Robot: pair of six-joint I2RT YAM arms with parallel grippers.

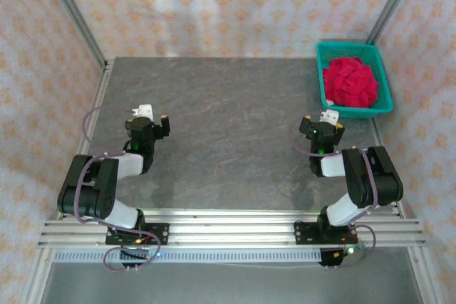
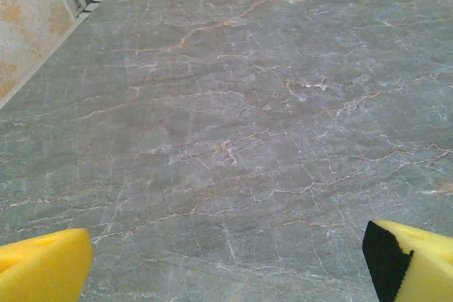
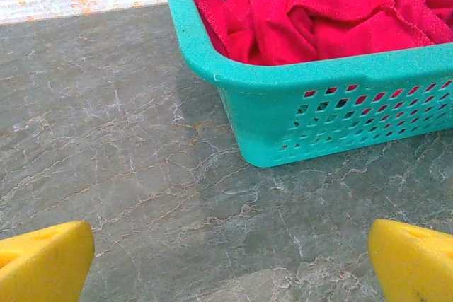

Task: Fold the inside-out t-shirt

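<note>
Two grippers, neither grasping anything: left gripper (image 1: 148, 114) poised over the tabletop on the left side, jaws spread wide with nothing between them; right gripper (image 1: 322, 120) likewise splayed and empty, just short of the basket (image 1: 356, 46) and pointed toward its near wall. One t-shirt (image 1: 350, 82), bright red, bunched in a crumpled heap inside the teal basket at the far right corner, rising slightly above the rim, touched by neither arm. A small whitish tag or patch distinguishable at the heap's near-left edge. Step in hand, by judgement: the very start, fetching the shirt, no folding begun. Next move, likely: right gripper up and over the near rim, down into the heap, closing on a generous pinch of cloth, then lifting clear and carrying to the open middle of the table. Care called for against snagging the perforated wall or dragging the light basket along. Spreading flat, probably with both arms, needed before any fold. Surface: table (image 1: 228, 105), dark grey stone-look top with pale veins, flat, faintly glossy. Near edge: aluminium rails (image 1: 228, 227) carrying both arm bases. Surround: pale walls (image 1: 214, 5) printed with small orange motifs on three sides, metal posts (image 1: 71, 12) slanting up from the far corners.
</note>
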